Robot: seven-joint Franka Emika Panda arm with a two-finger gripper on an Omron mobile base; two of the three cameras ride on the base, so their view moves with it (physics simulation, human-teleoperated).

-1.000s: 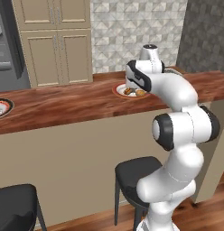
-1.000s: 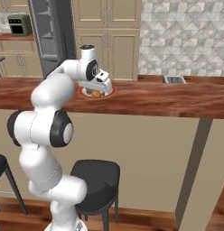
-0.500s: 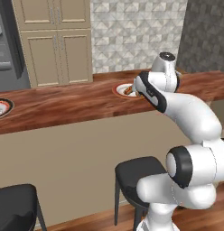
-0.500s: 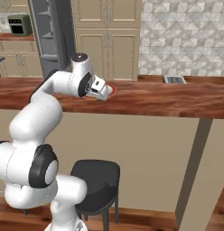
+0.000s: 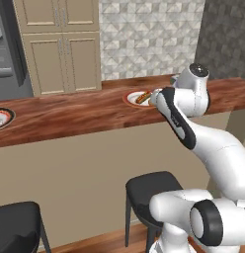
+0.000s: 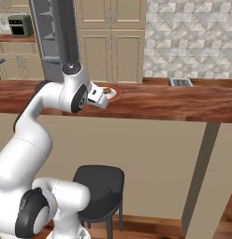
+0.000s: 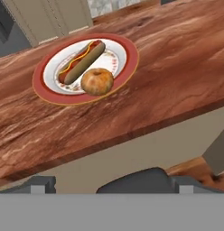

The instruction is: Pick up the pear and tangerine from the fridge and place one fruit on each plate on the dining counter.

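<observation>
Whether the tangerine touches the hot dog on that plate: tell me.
Touching. In the hand view the tangerine sits on the plate pressed against the side of the hot dog, with no plate surface visible between them.

plate (image 7: 131, 57): red rim, pale centre | tangerine (image 7: 97, 81): orange | dining counter (image 7: 177, 67): reddish-brown woodgrain

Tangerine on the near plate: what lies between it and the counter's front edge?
In the hand view, only the plate rim and bare counter wood lie past the tangerine.
</observation>
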